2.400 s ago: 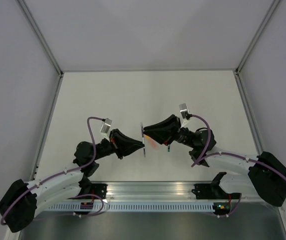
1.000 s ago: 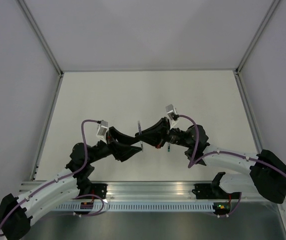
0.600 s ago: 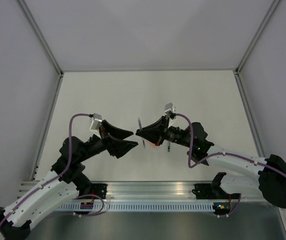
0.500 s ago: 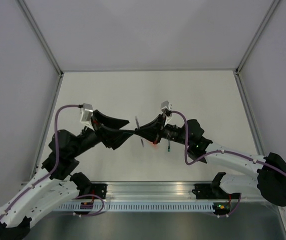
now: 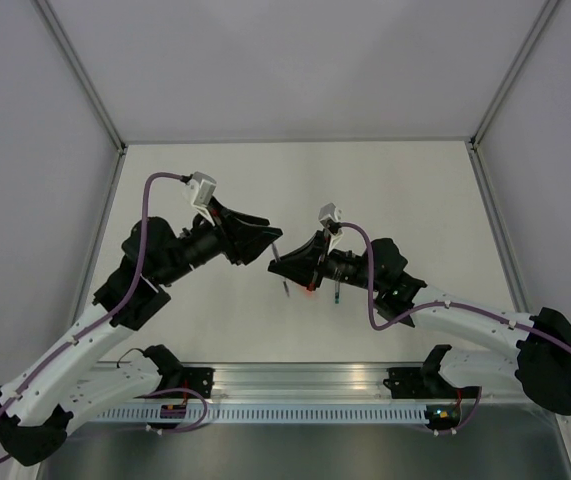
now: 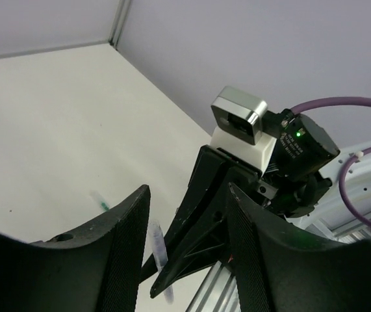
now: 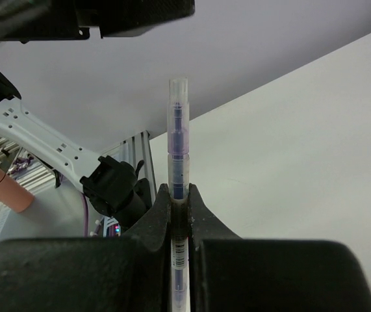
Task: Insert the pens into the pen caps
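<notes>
My right gripper (image 7: 179,195) is shut on a thin silver-grey pen (image 7: 178,130) with purple ink showing through it. The pen stands out past the fingers, and a clear grey cap section sits on its upper end. From above, the same pen (image 5: 281,268) hangs tilted over the table in the right gripper (image 5: 283,266). My left gripper (image 5: 272,234) is raised just up and left of the pen's top. Its jaws (image 6: 188,188) are open with nothing gripped, and the pen (image 6: 156,250) shows beside its left finger. A pink-orange marker (image 5: 310,288) and a dark green pen (image 5: 336,293) lie under the right arm.
A blurred green-tipped piece (image 6: 101,203) lies on the white table (image 5: 265,190). The metal rail (image 5: 295,385) with the arm bases runs along the near edge. Grey walls with metal posts (image 5: 85,75) enclose the left, right and back sides.
The left arm has lifted and swung up and back from beside the pen, its jaws widening then narrowing. The right gripper closed on the pen and shifted slightly left.
</notes>
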